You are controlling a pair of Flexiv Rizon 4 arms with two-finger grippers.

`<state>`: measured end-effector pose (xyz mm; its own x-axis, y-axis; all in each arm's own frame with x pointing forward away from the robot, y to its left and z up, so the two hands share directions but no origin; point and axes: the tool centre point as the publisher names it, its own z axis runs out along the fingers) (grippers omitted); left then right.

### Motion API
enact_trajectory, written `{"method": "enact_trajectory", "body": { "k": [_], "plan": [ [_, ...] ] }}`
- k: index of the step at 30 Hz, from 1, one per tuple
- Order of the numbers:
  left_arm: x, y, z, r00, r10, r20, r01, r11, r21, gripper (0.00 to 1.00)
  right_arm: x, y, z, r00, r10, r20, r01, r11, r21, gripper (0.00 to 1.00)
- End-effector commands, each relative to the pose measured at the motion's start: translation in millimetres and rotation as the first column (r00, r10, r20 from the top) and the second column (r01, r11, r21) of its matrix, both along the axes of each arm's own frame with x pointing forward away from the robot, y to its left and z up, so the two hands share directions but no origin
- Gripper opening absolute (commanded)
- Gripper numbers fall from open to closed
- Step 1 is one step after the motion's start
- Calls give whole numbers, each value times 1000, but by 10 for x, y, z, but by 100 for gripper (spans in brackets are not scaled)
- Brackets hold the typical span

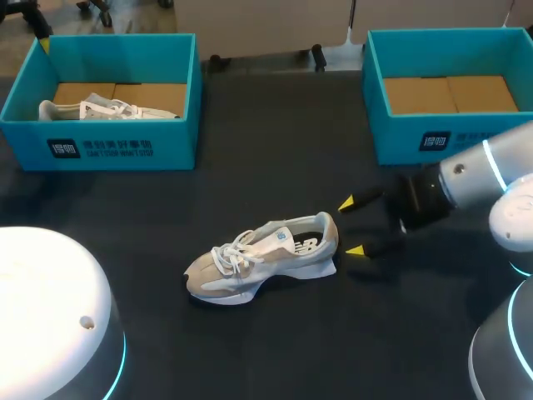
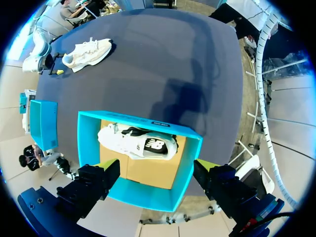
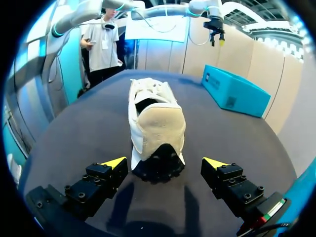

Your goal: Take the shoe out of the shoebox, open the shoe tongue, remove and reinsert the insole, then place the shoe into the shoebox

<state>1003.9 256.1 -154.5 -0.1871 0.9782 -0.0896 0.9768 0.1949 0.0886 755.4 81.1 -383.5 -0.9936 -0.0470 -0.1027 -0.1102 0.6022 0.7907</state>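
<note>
On the surface point(image 1: 275, 150), shoe point(image 1: 262, 257) sits upright. Right gripper point(image 1: 352, 226) open behind its heel; left gripper point(image 2: 155, 167) open over shoebox point(image 2: 143, 196).

Left gripper point(image 2: 157, 168) hung over a teal box point(image 2: 183, 174), fingers wide apart.
A white shoe point(image 2: 140, 143) sat upright on the box's cardboard floor. Farther across the dark table point(image 2: 173, 64) sat a second shoe point(image 2: 88, 52), with the right gripper point(image 2: 55, 65) just beside it. Another box point(image 2: 42, 123) stood at the table's edge.
</note>
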Motion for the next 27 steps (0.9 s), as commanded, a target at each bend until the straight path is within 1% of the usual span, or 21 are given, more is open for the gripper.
{"method": "enact_trajectory", "body": {
  "k": [1, 10, 17, 27],
  "plan": [
    [-7, 1, 4, 1000, 0, 0, 0, 1000, 4, 100, 116, 117, -102, 1000, 20, -18, -20, 1000, 5, 100],
    [-7, 1, 4, 1000, 0, 0, 0, 1000, 4, 100, 77, 257, -133, 996, 77, -46, -76, 997, 19, 100],
    [-7, 1, 4, 1000, 0, 0, 0, 1000, 4, 100, 3, 370, -182, 988, 126, -85, -124, 992, 33, 100],
    [-7, 1, 4, 1000, 0, 0, 0, 1000, 4, 100, -59, 527, -260, 988, 119, -100, -114, 992, 49, 100]
  ]
}}
